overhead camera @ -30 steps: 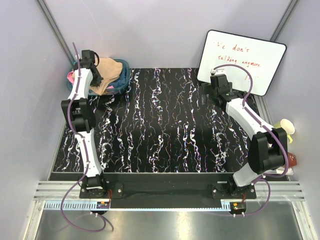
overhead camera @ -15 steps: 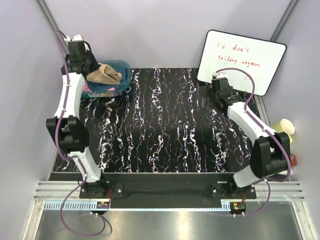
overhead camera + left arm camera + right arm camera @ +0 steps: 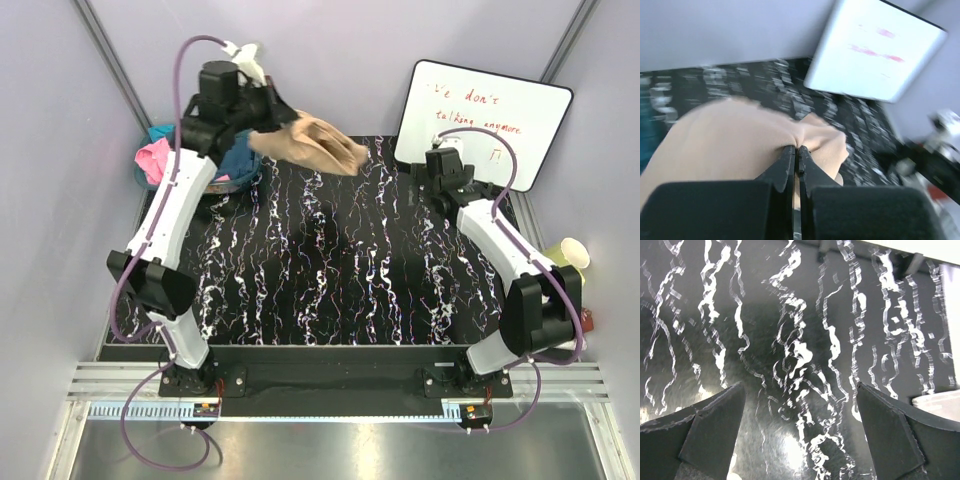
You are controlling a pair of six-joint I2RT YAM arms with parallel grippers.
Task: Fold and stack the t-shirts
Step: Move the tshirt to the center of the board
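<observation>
**Step in hand.** By my reading this is the transfer stage: one garment goes from the bin to the work surface, and no fold has begun.

- My left gripper point(image 3: 796, 150) has its jaws pinched nearly together on a fold of the tan t-shirt point(image 3: 310, 148).
- The shirt hangs bunched in the air, clear of the black marbled table point(image 3: 330, 260). It is over the table's far-left part, just right of the teal tub point(image 3: 163, 131).
- My right gripper point(image 3: 800, 405) has its jaws spread wide with nothing between them. It points down at bare table near the whiteboard point(image 3: 480, 120).

**Next move, requirements.**

1. Bring the tan t-shirt down toward the middle of the table, where both arms can reach it.
2. Lay it out rather than drop it. It is crumpled now, and neither sleeves nor hem can be told apart.
3. Bring the right gripper across to take a second edge, so the cloth can be pulled flat between two holds.
4. Keep the left pinch firm until the cloth bears on the table. A single fold of soft cloth could slip.

**Containers.** The teal tub sits at the far-left corner, partly hidden by my left arm.

- A pink t-shirt point(image 3: 153, 158) spills over its left side.
- Teal-blue shows on its right side. I cannot tell tub wall from cloth there.
</observation>
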